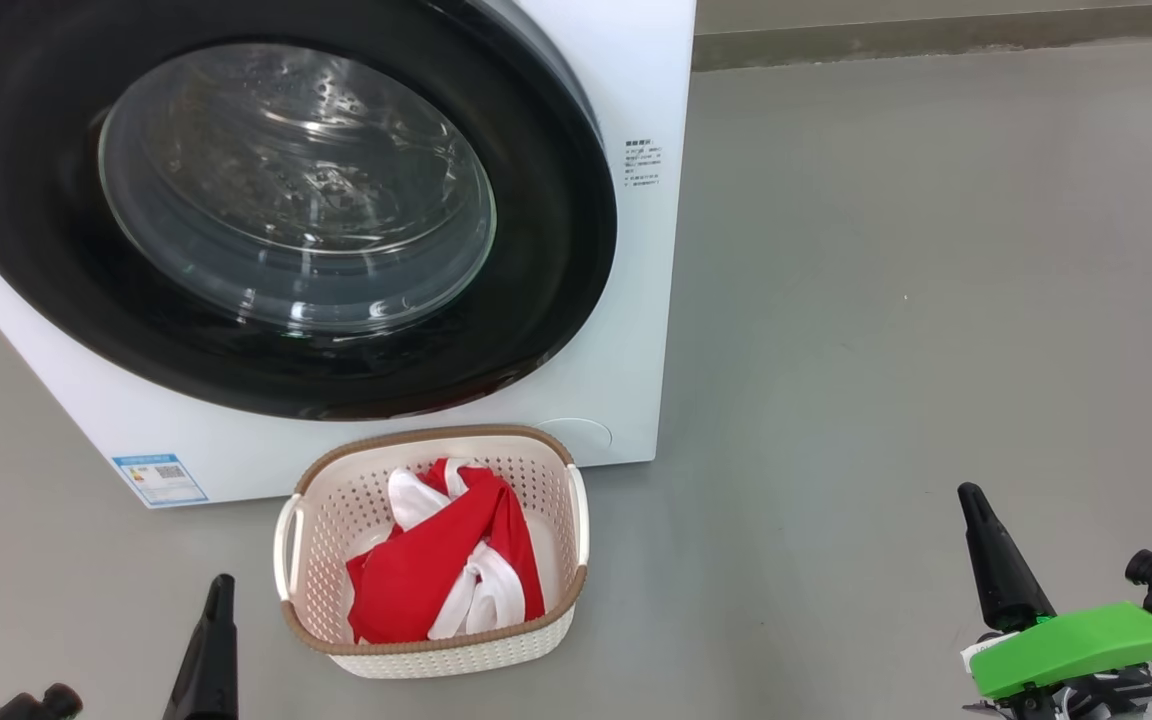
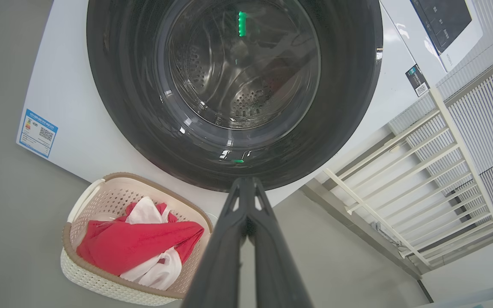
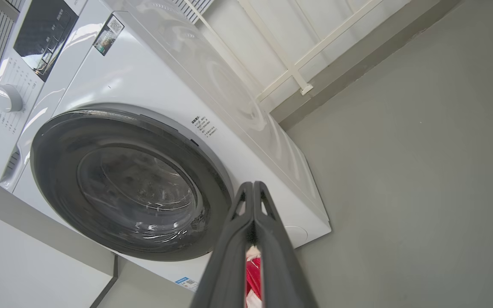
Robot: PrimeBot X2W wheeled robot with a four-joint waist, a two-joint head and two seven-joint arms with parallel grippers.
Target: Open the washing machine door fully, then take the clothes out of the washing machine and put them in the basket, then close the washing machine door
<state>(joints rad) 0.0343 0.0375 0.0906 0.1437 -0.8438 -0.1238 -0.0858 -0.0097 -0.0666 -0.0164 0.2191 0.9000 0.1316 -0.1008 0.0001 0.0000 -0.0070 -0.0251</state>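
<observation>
The left pincer (image 1: 222, 584) is seen low at the left of the head view, its two dark fingers pressed together with nothing between them, as is confirmed in the left wrist view (image 2: 246, 182). The right pincer (image 1: 967, 492), carried above a bright green part (image 1: 1076, 645), is likewise closed and empty (image 3: 253, 185). On the grey floor (image 1: 886, 350) between the two, much nearer the left one and just ahead of it to its right, the basket (image 1: 436, 436) is set upright, its handles at its left and right sides; its long axis cannot be told for certain. The clothes (image 1: 416, 580) are heaped inside it, a red fold running slantwise from near left to far right over white bands. Just behind the basket the washing machine (image 1: 641, 330) is stood, with the washing machine door (image 1: 556, 250) appearing shut against its front and faced toward the robot. A blue label (image 1: 160, 479) with a square code is stuck at the lower left corner, and small grey print (image 1: 642, 163) is placed right of the door; neither can be read. A control panel (image 3: 43, 34) and a dial (image 3: 7, 97) are shown on top. A white railing (image 2: 422, 171) is seen beyond.
</observation>
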